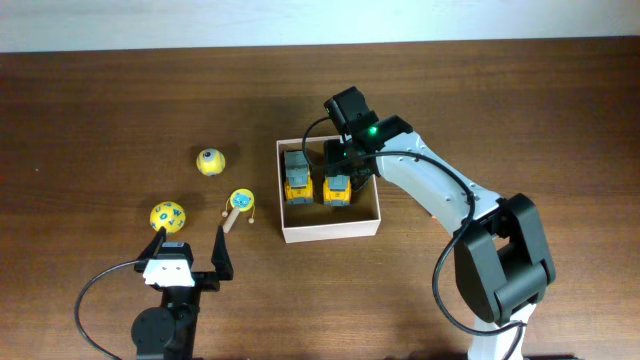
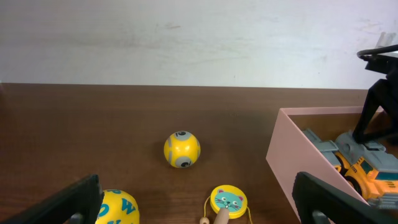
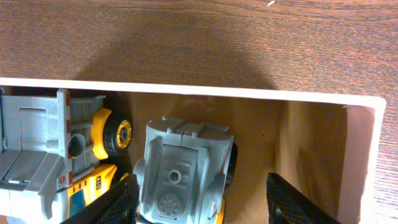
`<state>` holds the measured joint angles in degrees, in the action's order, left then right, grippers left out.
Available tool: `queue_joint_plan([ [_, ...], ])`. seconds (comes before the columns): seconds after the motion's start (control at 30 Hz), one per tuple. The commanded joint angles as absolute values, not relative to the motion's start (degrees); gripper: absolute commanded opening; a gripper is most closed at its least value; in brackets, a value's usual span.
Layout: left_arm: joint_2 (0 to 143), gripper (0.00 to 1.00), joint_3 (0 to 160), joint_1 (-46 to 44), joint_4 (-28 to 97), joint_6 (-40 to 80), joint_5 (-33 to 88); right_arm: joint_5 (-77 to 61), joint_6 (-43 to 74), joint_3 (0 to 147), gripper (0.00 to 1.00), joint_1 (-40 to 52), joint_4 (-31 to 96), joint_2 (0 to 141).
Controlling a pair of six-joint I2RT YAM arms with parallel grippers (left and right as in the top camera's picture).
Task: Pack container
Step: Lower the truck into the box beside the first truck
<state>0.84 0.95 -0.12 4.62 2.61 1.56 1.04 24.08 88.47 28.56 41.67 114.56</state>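
Container (image 1: 330, 233), square and shallow with no clear long axis, sits open side up right of the table's (image 1: 100, 100) middle, turned slightly off the table edges. Inside lie two grey-and-yellow toy trucks, left (image 1: 297, 177) and right (image 1: 337, 188), side by side, lengths running near to far. The right gripper (image 3: 196, 202) hangs over the right truck, fingers spread to either side and released from it. Well left lie an eyed yellow ball (image 1: 210, 160), a lettered yellow ball (image 1: 167, 214) and a cat-faced drum (image 1: 240, 203). The left gripper (image 1: 190, 240) gapes wide, empty, just near of them.
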Motion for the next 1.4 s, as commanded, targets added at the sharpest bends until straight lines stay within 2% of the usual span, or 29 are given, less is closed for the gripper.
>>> queue_joint_plan([
  [0.0, 0.45, 0.99, 0.54, 0.16, 4.54, 1.72, 2.35, 1.89, 24.43, 88.18, 0.60, 28.88, 41.43, 114.69],
  [0.23, 0.45, 0.99, 0.54, 0.16, 4.54, 1.72, 2.35, -3.25, 21.23, 92.95, 0.58, 28.99, 44.49, 114.04],
  [0.37, 0.45, 0.99, 0.54, 0.16, 4.54, 1.72, 2.35, -3.46, 19.29, 98.35, 0.52, 29.91, 49.12, 113.82],
  [0.43, 0.45, 0.99, 0.54, 0.16, 4.54, 1.72, 2.35, -3.44, 17.96, 100.79, 0.44, 31.07, 51.05, 113.82],
  [0.7, 0.45, 0.99, 0.54, 0.16, 4.54, 1.72, 2.35, -0.40, 17.41, 101.27, 0.38, 35.38, 50.74, 114.54],
  [1.03, 0.45, 0.99, 0.54, 0.16, 4.54, 1.72, 2.35, 2.22, 20.23, 101.25, 0.23, 35.94, 50.54, 117.32],
  [1.2, 0.45, 0.99, 0.54, 0.16, 4.54, 1.72, 2.35, 2.20, 20.58, 101.25, 0.07, 36.01, 50.81, 118.69],
  [1.37, 0.45, 0.99, 0.54, 0.16, 4.54, 1.72, 2.35, 2.24, 21.50, 101.03, 0.04, 35.99, 50.78, 119.44],
])
